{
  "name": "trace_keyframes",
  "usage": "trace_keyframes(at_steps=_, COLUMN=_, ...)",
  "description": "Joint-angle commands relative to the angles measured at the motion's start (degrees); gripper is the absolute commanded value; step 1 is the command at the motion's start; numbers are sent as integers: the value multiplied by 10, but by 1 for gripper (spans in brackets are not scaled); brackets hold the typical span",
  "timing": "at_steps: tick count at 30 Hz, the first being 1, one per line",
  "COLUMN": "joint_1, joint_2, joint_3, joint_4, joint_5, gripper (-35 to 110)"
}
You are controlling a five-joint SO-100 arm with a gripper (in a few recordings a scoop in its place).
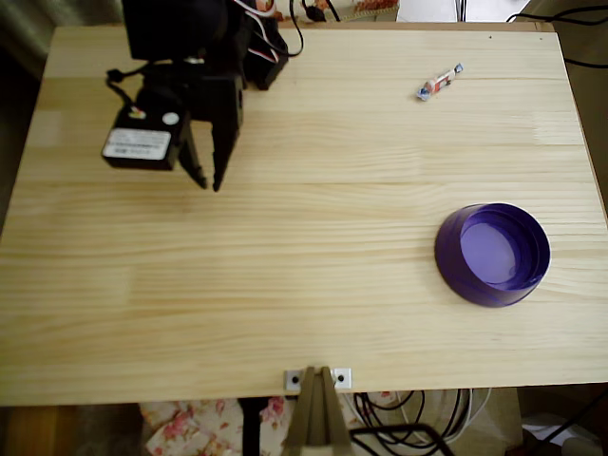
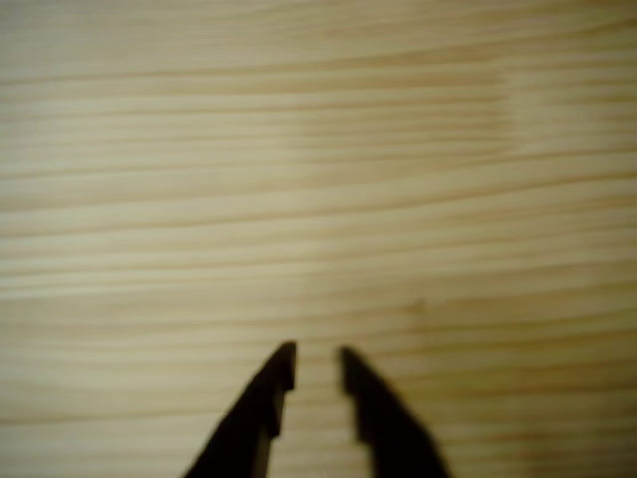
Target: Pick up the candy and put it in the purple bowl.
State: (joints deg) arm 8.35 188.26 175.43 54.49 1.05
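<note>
Pale pine table (image 1: 304,313) with lengthwise grain; floral cloth (image 1: 204,426) below its near edge. Candy (image 1: 438,83) far right, bowl (image 1: 492,254) near right. End effector (image 1: 209,180) far left, slightly parted, empty.

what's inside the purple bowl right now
Nothing: the overhead view shows the purple bowl holding just its bare, lighter violet floor. The candy lies apart on the table. A strip of floor behind the near wall is hidden.
</note>
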Motion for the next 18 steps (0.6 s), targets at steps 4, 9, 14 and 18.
trace_keyframes(at_steps=4, joint_1=17, joint_2=8, joint_3=-14, joint_4=6, joint_5=25, gripper=13)
trace_keyframes(at_steps=9, joint_1=20, joint_2=8, joint_3=-15, joint_4=-16, joint_5=29, gripper=5)
trace_keyframes(at_steps=14, joint_1=22, joint_2=8, joint_3=-100, joint_4=3, joint_5=8, gripper=5)
trace_keyframes(at_steps=18, joint_1=-20, joint_2=4, joint_3=-220, joint_4=44, joint_5=-21, gripper=4)
